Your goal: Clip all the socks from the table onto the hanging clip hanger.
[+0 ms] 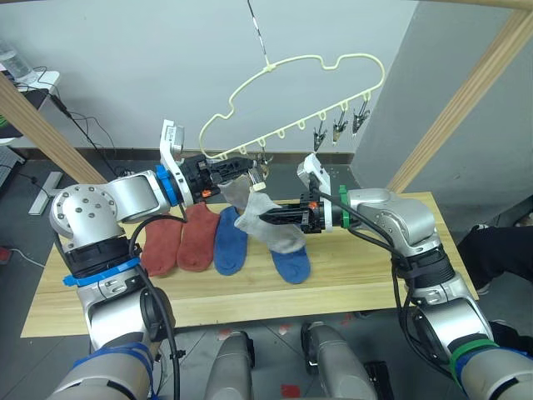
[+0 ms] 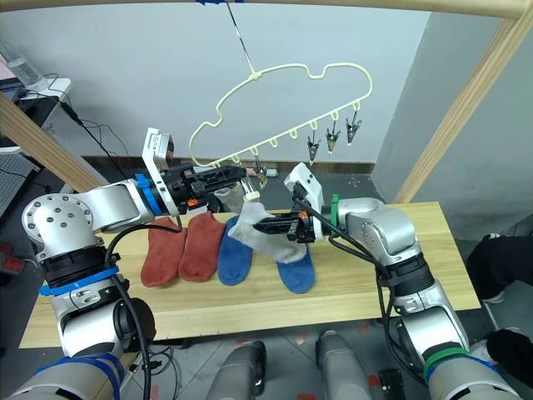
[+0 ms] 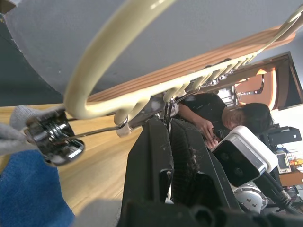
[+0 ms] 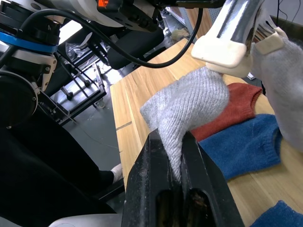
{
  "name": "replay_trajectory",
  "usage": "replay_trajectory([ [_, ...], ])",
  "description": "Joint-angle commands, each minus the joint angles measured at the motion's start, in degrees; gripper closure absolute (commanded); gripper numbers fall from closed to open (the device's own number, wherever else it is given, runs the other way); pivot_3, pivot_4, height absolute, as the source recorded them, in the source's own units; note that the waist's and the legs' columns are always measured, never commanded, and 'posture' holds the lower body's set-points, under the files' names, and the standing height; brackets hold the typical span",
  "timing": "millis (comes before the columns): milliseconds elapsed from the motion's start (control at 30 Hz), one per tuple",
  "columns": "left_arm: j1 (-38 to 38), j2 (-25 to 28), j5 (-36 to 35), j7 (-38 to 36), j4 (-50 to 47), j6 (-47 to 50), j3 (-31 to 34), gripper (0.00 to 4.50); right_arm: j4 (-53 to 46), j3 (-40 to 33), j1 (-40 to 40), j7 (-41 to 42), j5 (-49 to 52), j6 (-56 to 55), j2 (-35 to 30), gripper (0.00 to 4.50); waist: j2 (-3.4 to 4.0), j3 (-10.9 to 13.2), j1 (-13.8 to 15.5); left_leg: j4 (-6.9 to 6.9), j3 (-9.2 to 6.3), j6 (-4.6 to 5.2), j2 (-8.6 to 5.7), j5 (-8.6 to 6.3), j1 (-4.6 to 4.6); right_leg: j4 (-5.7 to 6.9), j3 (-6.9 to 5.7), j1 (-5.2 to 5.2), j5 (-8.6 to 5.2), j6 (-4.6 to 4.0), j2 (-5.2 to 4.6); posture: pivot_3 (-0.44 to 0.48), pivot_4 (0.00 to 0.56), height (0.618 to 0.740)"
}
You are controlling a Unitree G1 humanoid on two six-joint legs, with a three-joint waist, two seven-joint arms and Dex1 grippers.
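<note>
Our right gripper (image 1: 265, 218) clamped on a grey sock (image 1: 268, 223) held above the table (image 1: 350, 279), our left gripper (image 1: 246, 167) pinched on a clip (image 1: 260, 171) of the clip hanger (image 1: 291, 92), four socks lying below.

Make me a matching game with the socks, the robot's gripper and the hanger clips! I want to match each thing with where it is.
Things:
1. two rust-red socks
2. light grey sock
3. three silver clips
4. left gripper

Places:
A. hanging bare at the far right end of the clip hanger
B. lying flat on the table, side by side
C. up at the hanger's lower rail, by a clip
D. pinched in the right gripper, lifted off the table

Pairs: 1-B, 2-D, 3-A, 4-C
</note>
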Motion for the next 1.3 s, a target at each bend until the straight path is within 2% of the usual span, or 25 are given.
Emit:
replay_trajectory([
  [33, 0.4, 0.6, -1.2, 0.0, -1.3, 0.9, -0.1, 4.5, -1.0, -0.8, -1.3, 0.5, 0.7, -1.2, -0.2, 4.47, 0.0, 0.0, 0.0, 0.0, 0.01, 0.0, 0.0, 0.0, 0.0, 0.0, 0.0, 0.0, 0.0, 0.0, 0.0, -0.014, 0.266, 0.74],
  [1300, 0.2, 0.8, -0.9, -0.2, 0.2, -0.5, -0.7, 4.5, -2.6, -2.1, -1.2, -0.4, 3.7, -0.5, -0.8, 4.47, 0.0, 0.0, 0.0, -0.03, 0.01, 0.0, 0.0, 0.0, 0.0, -0.03, 0.0, -0.01, -0.12, 0.19, 0.01, -0.023, 0.269, 0.74],
])
